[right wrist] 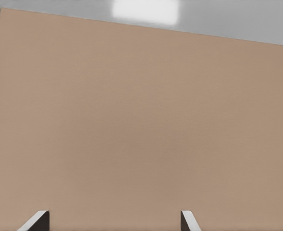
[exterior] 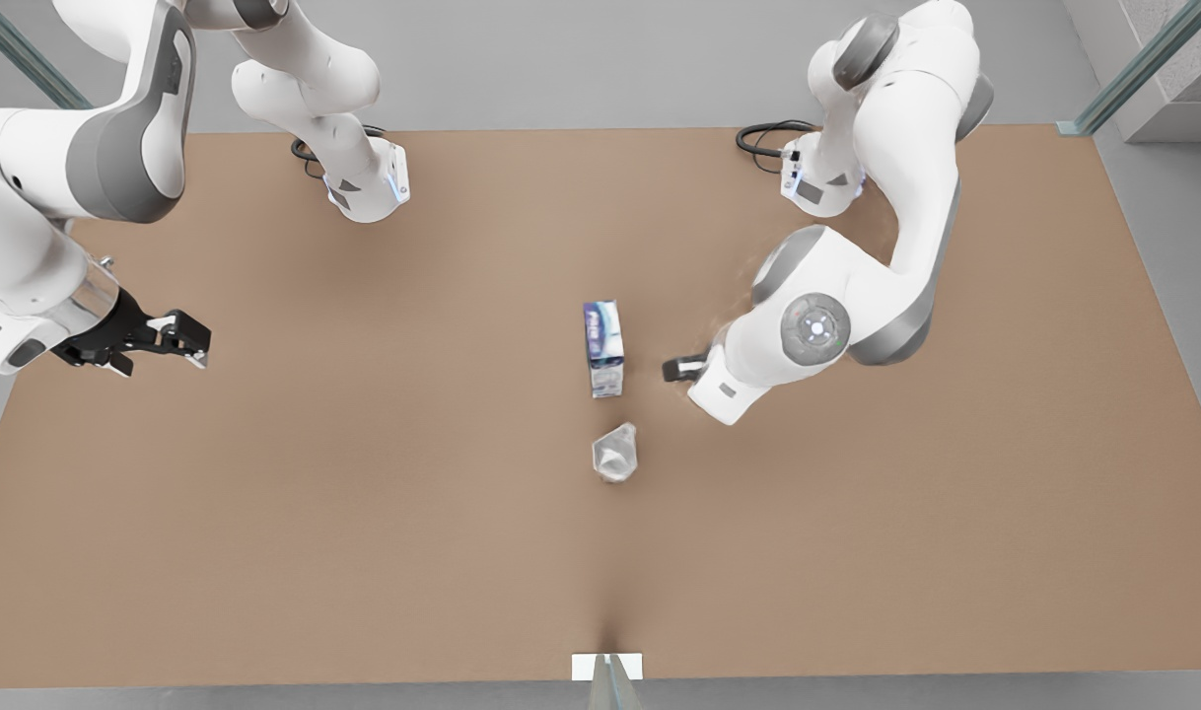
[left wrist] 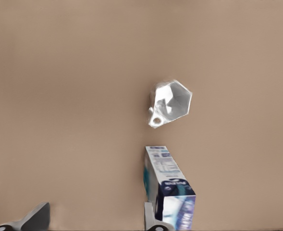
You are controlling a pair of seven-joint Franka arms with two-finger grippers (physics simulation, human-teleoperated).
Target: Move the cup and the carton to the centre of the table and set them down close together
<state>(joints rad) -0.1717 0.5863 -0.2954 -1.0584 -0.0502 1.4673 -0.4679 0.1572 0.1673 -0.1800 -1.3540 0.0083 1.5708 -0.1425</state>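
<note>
The left gripper (exterior: 681,368), fingers apart, hung just beside the upright carton (exterior: 603,347), the cup (exterior: 615,453) near the carton, while the open right gripper (exterior: 184,340) waited well apart from the carton.

Lighting: even, soft, bright. My tabletop (exterior: 265,513) carries faint blurred shadows beneath my arms and beside the carton (exterior: 603,347). The cup (exterior: 615,453) glints white. Edges render slightly soft.

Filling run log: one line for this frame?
silvery faceted cup | apart from white-blue carton, both upright mid-table | left gripper open beside carton | right gripper open, waiting
</note>
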